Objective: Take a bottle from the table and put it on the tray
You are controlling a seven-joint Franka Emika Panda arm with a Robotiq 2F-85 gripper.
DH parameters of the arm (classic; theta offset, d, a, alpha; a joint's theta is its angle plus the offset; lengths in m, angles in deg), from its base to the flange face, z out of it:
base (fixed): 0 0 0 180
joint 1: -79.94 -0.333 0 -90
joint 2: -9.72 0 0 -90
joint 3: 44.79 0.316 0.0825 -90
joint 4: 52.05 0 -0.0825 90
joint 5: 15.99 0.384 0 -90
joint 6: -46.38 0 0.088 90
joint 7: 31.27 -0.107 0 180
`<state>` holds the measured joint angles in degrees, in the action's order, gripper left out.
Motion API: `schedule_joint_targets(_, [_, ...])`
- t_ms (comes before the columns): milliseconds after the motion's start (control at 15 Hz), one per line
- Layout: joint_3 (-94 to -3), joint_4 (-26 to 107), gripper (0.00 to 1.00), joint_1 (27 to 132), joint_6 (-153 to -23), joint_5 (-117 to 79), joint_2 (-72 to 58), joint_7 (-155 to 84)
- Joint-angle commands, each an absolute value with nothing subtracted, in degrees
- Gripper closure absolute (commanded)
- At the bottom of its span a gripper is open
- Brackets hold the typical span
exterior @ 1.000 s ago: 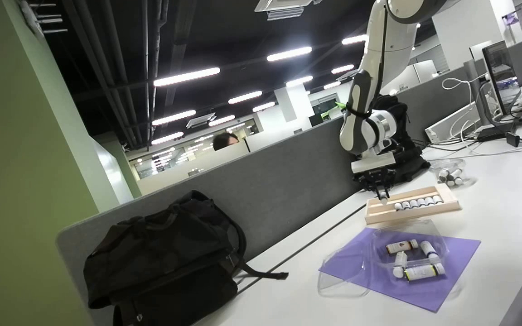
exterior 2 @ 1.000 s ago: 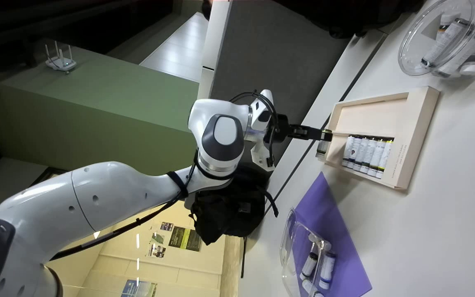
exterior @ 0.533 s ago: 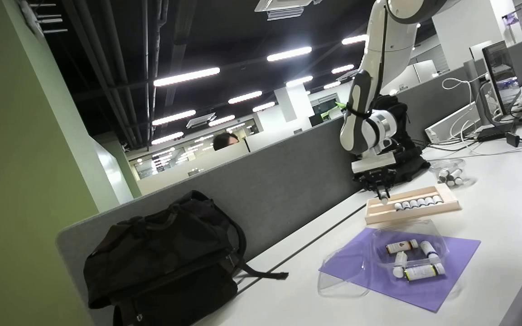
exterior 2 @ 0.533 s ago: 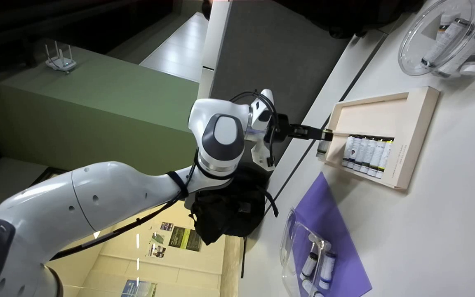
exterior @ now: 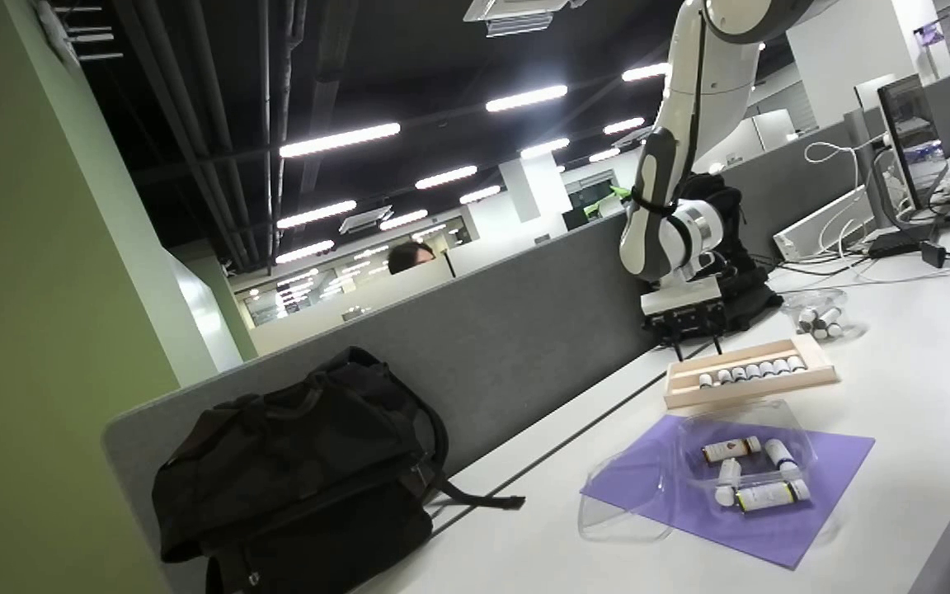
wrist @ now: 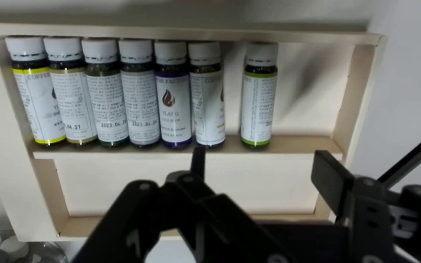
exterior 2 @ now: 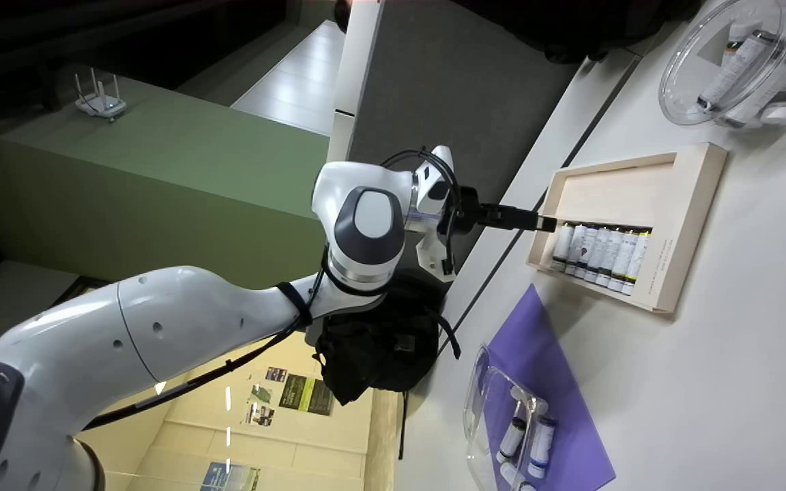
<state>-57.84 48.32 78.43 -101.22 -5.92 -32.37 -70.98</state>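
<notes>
The bottle with green bands point(wrist: 260, 95) lies in the tray point(wrist: 352, 91), on the far side in the wrist view, with a small gap to its left and more room to its right. The gripper point(wrist: 260, 161) is spread wide and pinches nothing, so it should probably go straight up, slowly, and miss the thin divider point(wrist: 298, 144). In an exterior view, the grey panel point(exterior: 524, 338) is close on the far side; there is more room on the near side.
</notes>
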Motion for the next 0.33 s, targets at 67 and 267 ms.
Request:
schedule_joint_targets(67, [-58.8,48.27,0.0,77.64,-100.13,-6.7,-32.26,-74.12])
schedule_joint_targets(267, [-57.62,48.12,0.0,78.76,-100.92,-6.43,-32.43,-71.86])
